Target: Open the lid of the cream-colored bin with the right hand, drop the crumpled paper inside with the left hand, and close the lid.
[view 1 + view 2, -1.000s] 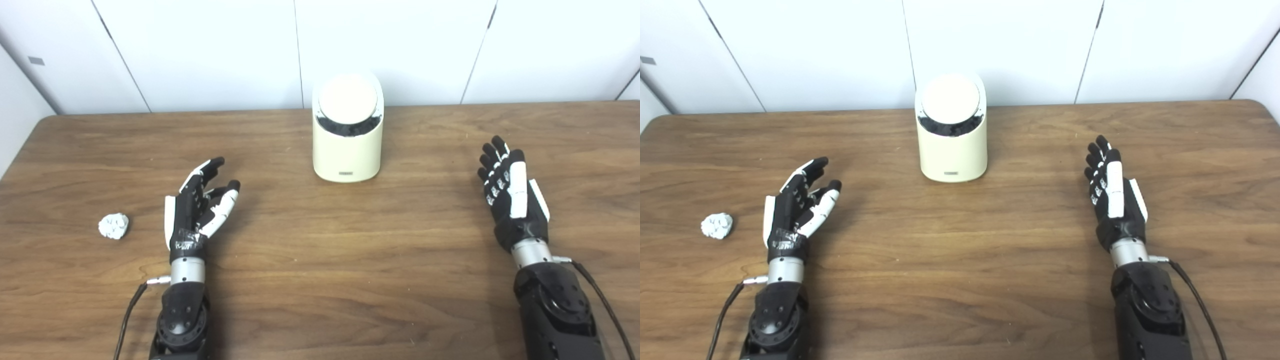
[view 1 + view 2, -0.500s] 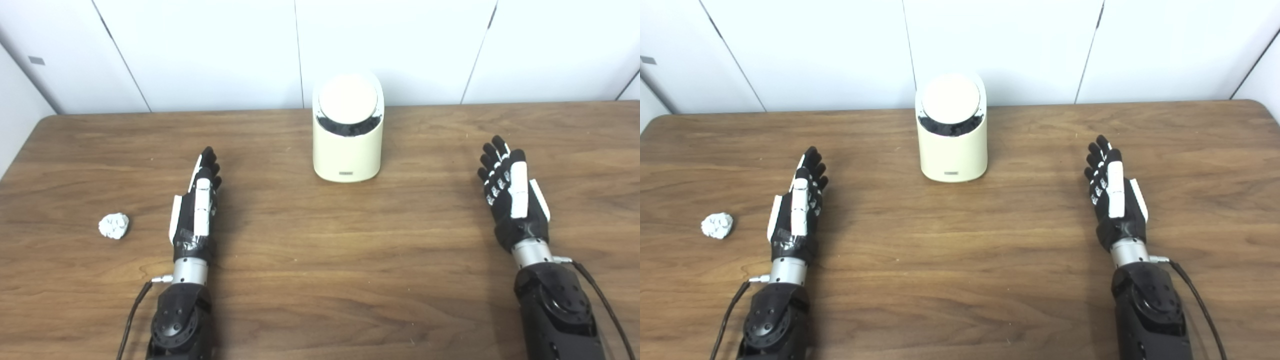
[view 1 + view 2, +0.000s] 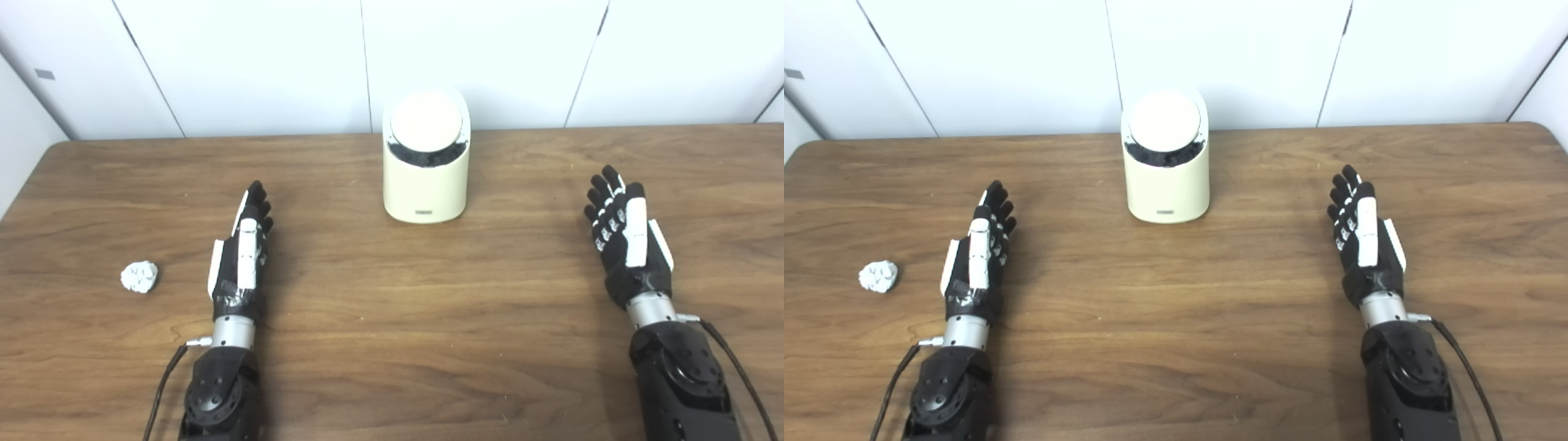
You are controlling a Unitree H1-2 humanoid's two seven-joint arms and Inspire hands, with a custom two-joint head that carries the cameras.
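- Left eye view: we see our left hand (image 3: 240,257) edge-on over the table (image 3: 392,343), fingers straight and side by side, holding nothing. The crumpled paper (image 3: 139,276) lies on the wood out to the left of those fingers, near but apart from them.
- Same view: our right hand (image 3: 626,236) is also stretched out and empty, fingers extended and fanned a little at the tips. The cream-colored bin (image 3: 426,158) stands upright about level with both sets of fingertips, roughly between them, close to the far table edge. Its round lid (image 3: 425,121) is down and tilted toward us, with a dark band showing under it.
- Right eye view: the left hand (image 3: 975,254) has its fingertips pointing away from us and the paper (image 3: 878,276) off to their left, not touching.
- Same view: the right hand (image 3: 1366,236) has the bin (image 3: 1166,160) to the left of its fingertips, well apart. A white wall (image 3: 1213,55) stands behind the table.
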